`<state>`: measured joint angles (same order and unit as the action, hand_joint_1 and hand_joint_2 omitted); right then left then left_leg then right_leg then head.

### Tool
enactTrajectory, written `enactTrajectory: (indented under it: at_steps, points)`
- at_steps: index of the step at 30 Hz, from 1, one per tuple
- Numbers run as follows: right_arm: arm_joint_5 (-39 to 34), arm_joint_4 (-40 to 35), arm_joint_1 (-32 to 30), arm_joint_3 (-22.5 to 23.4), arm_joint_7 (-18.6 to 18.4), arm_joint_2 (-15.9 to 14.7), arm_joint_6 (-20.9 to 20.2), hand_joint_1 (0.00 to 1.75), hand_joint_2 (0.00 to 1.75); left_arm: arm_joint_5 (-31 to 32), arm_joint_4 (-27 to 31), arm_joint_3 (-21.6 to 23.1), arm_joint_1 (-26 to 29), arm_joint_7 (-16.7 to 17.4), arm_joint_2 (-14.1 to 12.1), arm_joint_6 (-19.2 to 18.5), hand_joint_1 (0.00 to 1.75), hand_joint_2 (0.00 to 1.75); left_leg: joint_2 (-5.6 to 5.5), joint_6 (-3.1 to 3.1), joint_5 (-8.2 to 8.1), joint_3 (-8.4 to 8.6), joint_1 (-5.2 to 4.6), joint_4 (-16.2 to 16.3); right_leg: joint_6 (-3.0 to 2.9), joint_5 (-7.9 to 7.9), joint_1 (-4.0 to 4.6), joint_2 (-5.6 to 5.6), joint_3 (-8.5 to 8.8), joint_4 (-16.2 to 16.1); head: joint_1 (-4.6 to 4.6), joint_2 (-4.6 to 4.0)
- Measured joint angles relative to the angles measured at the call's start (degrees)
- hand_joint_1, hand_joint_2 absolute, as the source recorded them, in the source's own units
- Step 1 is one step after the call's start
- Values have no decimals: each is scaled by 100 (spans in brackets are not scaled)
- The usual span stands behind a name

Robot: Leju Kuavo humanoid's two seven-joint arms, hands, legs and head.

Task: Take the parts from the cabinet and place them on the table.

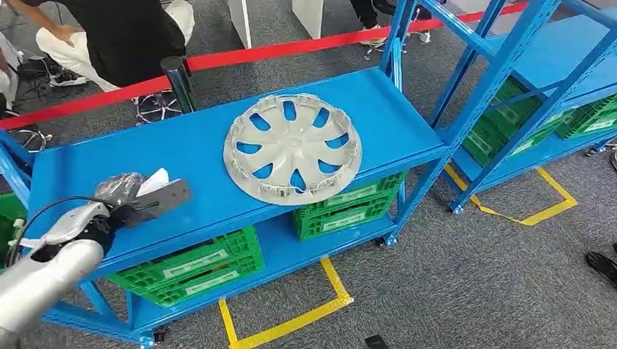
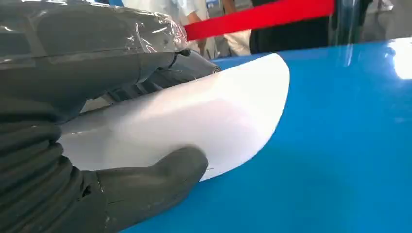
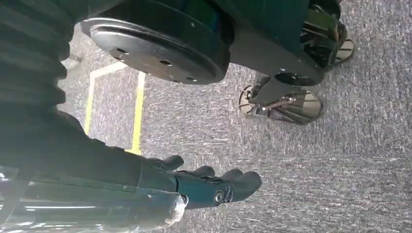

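Left hand (image 2: 97, 145) grips a white curved part (image 2: 194, 121) over the blue table (image 1: 204, 145) near a silver wheel cover (image 1: 292, 149); right hand (image 3: 209, 184) hangs empty, fingers apart.

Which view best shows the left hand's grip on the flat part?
The left wrist view: the left hand clasps the flat part between thumb and fingers, just above the blue shelf. The head view shows the part partly hidden by the hand. The right wrist view looks at floor.

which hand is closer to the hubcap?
Left. The left hand is over the blue shelf beside the hubcap, holding a white part; the right hand hangs above floor.
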<state>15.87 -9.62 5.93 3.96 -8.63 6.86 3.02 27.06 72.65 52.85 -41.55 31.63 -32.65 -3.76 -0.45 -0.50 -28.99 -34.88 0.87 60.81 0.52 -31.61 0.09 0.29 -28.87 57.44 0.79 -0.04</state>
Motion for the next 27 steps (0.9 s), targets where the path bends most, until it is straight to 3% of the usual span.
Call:
enactTrajectory:
  at_steps: [5,12,21,27]
  points:
    - [-46,0,-9,-2,48,0,2,0,175,-321,28,-105,160,-419,52,520,175,175,1,0,0,0,-1,0,0,0,-1,0,0,-1,2,0]
    - [-81,0,-12,-2,61,-4,2,0,175,-454,79,-291,292,-552,101,740,175,175,0,0,0,0,0,0,0,0,0,0,-1,0,0,0]
    - [-170,0,-57,-4,66,-4,72,0,175,-1279,532,-798,717,-1425,153,2168,175,175,4,0,0,0,0,0,-1,-1,0,1,-1,0,-2,0]
    - [-229,0,-76,-96,57,-2,85,0,175,-1639,1060,-1231,1066,-1941,199,2846,175,175,11,0,-1,0,0,0,-2,-1,0,1,-3,0,-4,0]
